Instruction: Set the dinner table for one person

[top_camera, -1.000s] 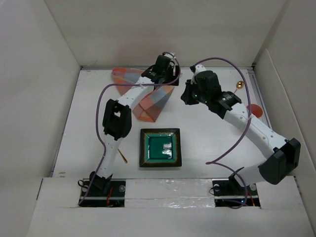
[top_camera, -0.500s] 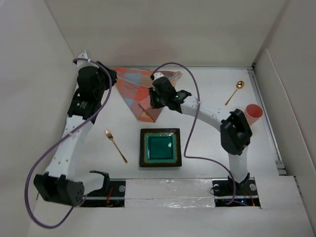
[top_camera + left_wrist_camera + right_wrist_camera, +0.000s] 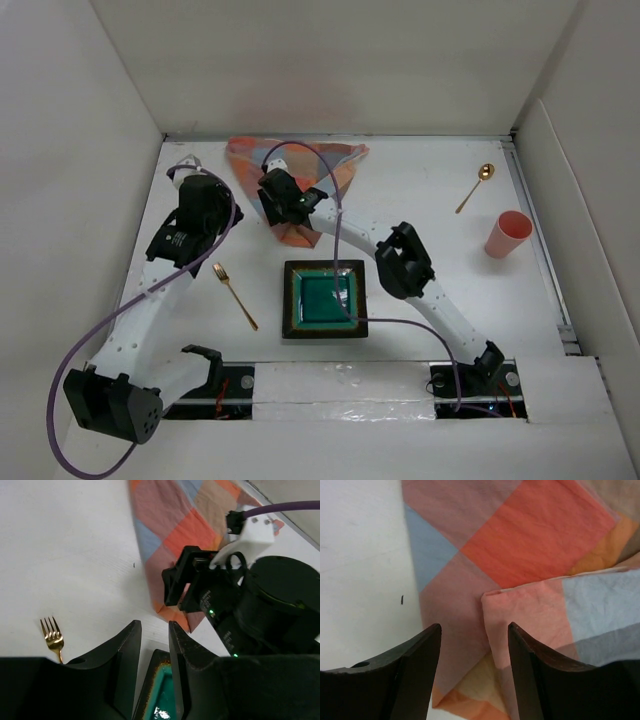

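Dinner table [image 3: 420, 200]: white top fills top view, long axis 9-to-3. Left gripper [image 3: 154, 627] on 9 o'clock side, jaws narrowly apart, nothing between. Fork [image 3: 235, 296] just right of it: tines to 11, handle to 5. Checked cloth [image 3: 245, 160] at 12. Right gripper [image 3: 475, 630] over cloth, jaws wide apart, gripping nothing. Right wrist view shows folded cloth flap. Plate [image 3: 292, 300] near centre. Spoon [image 3: 475, 186]: bowl to 1. Cup [image 3: 507, 234] at 3.
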Tool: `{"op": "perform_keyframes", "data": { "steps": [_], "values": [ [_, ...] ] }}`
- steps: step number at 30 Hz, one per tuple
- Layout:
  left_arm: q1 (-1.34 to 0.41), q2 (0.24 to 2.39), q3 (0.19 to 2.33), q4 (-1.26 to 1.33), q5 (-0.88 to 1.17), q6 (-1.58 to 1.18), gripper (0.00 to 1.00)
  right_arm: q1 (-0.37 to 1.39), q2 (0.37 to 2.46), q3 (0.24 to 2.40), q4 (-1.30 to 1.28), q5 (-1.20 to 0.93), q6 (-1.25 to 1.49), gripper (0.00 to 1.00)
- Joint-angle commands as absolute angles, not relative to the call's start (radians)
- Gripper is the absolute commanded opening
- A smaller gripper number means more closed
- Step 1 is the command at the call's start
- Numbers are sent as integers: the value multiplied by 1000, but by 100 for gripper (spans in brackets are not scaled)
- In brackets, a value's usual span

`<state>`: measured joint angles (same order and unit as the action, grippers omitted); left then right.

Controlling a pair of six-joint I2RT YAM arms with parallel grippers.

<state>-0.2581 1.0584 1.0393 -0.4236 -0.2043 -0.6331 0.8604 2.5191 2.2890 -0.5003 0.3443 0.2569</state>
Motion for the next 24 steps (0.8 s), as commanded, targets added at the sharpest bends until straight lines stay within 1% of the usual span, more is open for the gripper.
{"op": "perform_keyframes", "data": {
  "steps": [1,6,13,16,18,23,24],
  "values": [
    [-259,1002,1035,-437,-235,-627,26,865,2577,2437,-572,408,241,61],
    [-259,968,1002,-430,-199,-629,25,874,2629,2487,-552,482,245,61],
    [-259,956,980,-428,-202,-612,25,885,2645,2505,-535,586,255,55],
    [-259,962,973,-417,-199,-609,25,885,2637,2471,-512,568,258,53],
    [-259,966,968,-410,-196,-609,24,876,2645,2480,-529,561,267,49],
    [-259,968,959,-400,-201,-603,25,876,2635,2444,-543,546,293,48],
    [-259,968,957,-397,-201,-601,25,876,2632,2435,-538,546,291,46]
  ]
}}
